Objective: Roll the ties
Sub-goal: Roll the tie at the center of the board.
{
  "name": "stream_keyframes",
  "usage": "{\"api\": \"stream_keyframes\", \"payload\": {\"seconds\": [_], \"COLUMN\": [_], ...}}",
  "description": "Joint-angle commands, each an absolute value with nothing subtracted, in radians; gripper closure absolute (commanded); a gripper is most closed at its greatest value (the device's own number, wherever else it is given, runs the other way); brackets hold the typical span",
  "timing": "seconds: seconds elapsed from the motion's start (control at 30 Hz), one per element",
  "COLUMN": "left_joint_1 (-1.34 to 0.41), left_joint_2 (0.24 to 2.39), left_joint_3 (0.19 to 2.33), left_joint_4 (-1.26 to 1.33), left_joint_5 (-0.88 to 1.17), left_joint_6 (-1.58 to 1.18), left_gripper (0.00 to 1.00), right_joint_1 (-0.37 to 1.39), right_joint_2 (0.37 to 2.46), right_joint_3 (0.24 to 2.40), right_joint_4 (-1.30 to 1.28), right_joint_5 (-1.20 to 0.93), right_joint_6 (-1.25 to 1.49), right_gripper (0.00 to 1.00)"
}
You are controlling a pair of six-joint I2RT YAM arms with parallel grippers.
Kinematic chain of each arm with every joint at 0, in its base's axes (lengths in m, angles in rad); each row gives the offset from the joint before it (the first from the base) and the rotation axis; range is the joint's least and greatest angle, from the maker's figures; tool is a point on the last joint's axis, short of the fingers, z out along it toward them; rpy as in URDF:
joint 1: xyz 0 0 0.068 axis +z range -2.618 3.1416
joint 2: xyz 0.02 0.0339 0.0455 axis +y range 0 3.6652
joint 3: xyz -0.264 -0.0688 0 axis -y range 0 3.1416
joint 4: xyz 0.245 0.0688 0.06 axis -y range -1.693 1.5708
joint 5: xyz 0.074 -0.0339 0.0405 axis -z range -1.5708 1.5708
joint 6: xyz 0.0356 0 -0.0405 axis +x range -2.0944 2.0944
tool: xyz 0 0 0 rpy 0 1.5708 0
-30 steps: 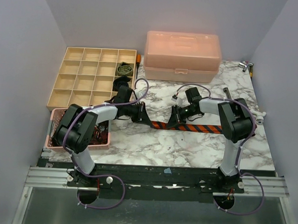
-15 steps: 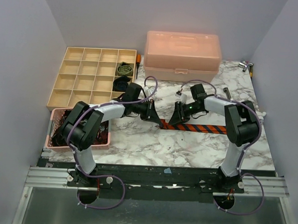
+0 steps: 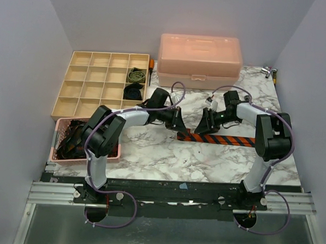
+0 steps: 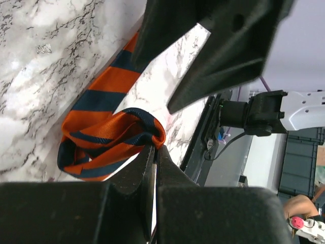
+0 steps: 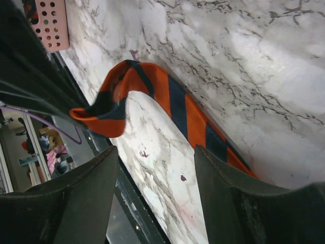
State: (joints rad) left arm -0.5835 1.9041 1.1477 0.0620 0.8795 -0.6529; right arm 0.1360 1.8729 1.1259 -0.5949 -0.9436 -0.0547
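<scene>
At the pinch point in the left wrist view, the left gripper [image 4: 155, 152] has its 2 fingers pressed together on the edge of a small curl at the end of the striped tie [image 4: 109, 127], which is orange with navy diagonals. The curl is 1 loose turn, lifted a little off the marble table [image 4: 30, 56]. It is not yet a tight roll.

Just beside it, the right gripper [image 5: 155, 152] hangs spread wide above the same tie and holds nothing. Between its fingers the band rises from the marble toward the left arm's pinch.

From above, the tie's long axis runs left to right across the table. The pinched end is near the middle, and the free length lies flat to the right, passing under the right gripper toward the right arm's base. So the left fingers hold the start of the roll, all the unrolled fabric lies to their right, and the right gripper is nearer to it. By my judgement the roll has to travel along that line.

Well to the left, a compartment tray [image 3: 71, 90] holds 2 rolled ties [image 3: 136, 74].
</scene>
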Motion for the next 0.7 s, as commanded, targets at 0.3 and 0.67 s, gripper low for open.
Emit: {"api": "stream_keyframes", "payload": {"seconds": [0.3, 0.67], "left_joint_1": [-0.609, -0.600], "left_joint_2": [2.098, 2.126], "left_joint_3": [1.209, 1.193], "left_joint_4": [0.195, 0.265], "left_joint_5": [0.946, 0.960], "left_joint_6": [-0.783, -0.855], "left_gripper": [0.69, 0.82], "right_joint_1": [0.123, 0.145], "right_joint_2": [1.883, 1.917], "right_joint_3": [1.105, 1.107], "right_joint_4": [-0.642, -0.571], "right_joint_5": [-0.975, -0.944], "right_joint_6": [-0.088, -0.027], "right_gripper": [0.33, 0.47]}}
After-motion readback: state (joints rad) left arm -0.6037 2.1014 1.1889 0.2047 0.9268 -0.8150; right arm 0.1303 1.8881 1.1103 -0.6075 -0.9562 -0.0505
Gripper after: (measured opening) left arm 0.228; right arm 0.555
